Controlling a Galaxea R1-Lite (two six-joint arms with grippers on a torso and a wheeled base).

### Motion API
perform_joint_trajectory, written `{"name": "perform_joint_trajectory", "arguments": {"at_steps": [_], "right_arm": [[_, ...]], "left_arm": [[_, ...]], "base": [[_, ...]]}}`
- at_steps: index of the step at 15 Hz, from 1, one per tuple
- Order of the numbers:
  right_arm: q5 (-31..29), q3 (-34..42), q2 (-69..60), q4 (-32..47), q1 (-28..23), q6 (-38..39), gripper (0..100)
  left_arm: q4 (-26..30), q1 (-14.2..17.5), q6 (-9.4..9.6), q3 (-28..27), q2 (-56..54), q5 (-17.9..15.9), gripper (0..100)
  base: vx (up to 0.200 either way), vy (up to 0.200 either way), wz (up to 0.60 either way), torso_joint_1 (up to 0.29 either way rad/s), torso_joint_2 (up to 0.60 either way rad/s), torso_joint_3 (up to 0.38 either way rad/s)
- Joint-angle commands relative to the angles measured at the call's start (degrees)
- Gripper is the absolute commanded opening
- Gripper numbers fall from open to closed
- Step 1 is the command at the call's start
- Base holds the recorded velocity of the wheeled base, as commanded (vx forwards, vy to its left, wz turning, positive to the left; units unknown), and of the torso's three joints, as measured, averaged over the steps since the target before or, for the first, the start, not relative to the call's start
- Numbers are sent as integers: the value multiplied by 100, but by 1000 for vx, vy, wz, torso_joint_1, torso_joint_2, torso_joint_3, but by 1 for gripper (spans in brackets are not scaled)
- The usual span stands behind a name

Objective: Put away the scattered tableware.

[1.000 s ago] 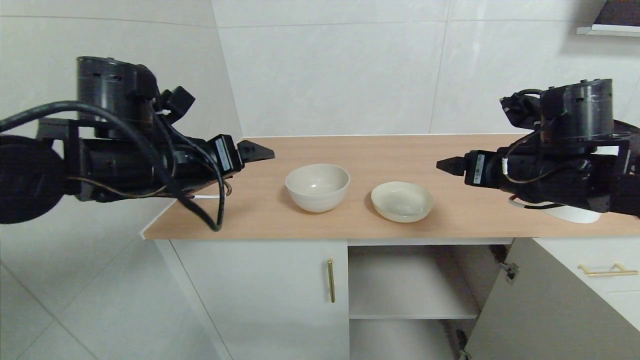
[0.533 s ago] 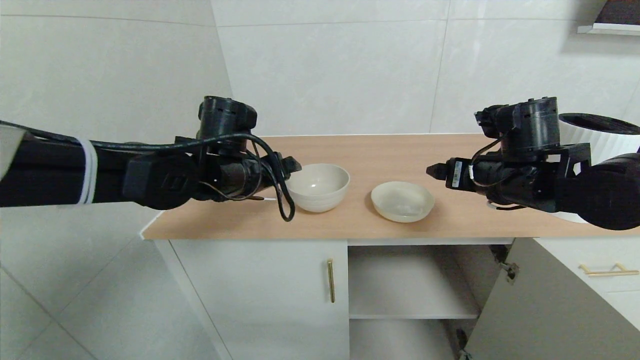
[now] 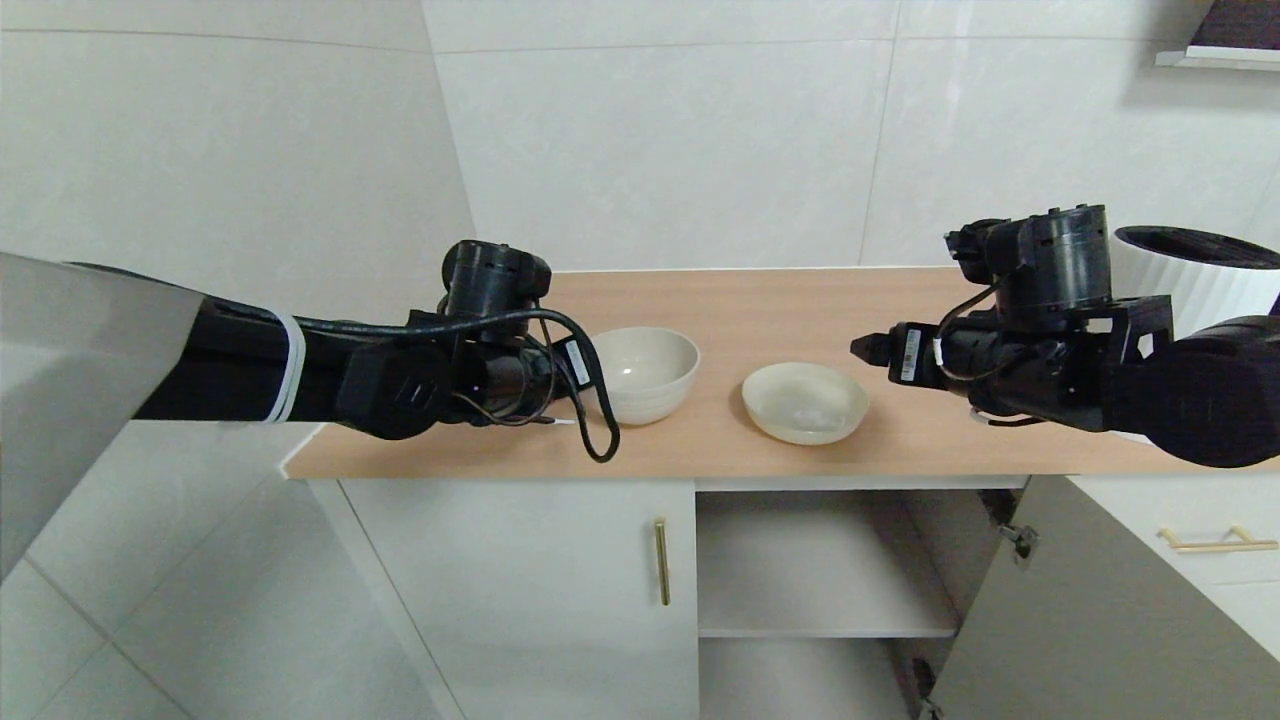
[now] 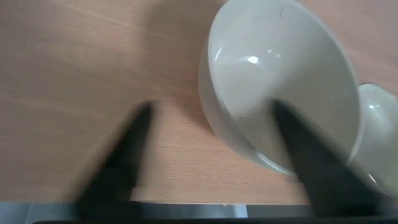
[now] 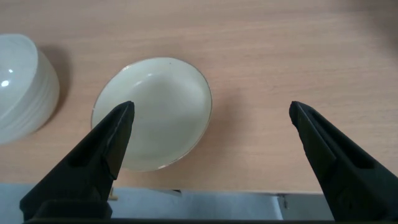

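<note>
A deep off-white bowl (image 3: 645, 372) and a shallow cream dish (image 3: 805, 402) sit side by side on the wooden counter (image 3: 760, 300). My left gripper (image 3: 590, 362) is at the bowl's left side. In the left wrist view this gripper (image 4: 211, 107) is open, one finger (image 4: 124, 162) over the counter and the other over the inside of the bowl (image 4: 280, 68). My right gripper (image 3: 862, 347) hangs just right of the dish. It is open (image 5: 211, 109) above the dish (image 5: 155, 121), with nothing between its fingers.
A white ribbed container (image 3: 1200, 270) stands at the counter's right end behind my right arm. Below the counter a cabinet stands with its door (image 3: 1080, 600) swung out and a bare shelf (image 3: 820, 570) inside. A closed door with a gold handle (image 3: 661, 561) is to its left.
My left arm has stretched forward and down, bringing its gripper from the counter's left edge to the bowl. My right gripper has edged a little toward the dish.
</note>
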Motion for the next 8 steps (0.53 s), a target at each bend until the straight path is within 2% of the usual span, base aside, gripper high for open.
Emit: {"name": "perform_joint_trajectory", "arguments": {"at_steps": [1,4,8], "right_arm": [[1,13,-17,0,7,1,100],[1,4,-17,0,7,-8,100],[-8,-224,343,53,-2,-43,100]], "left_arm": [[-22,-1,2,-7,79,1,0],[-22,-1,-7,28,-159,28,0],[-22,-1,11,573,-1170,-78,0]], "base": [[0,0,0,0,0,0],[0,0,0,0,0,0],[0,0,0,0,0,0]]}}
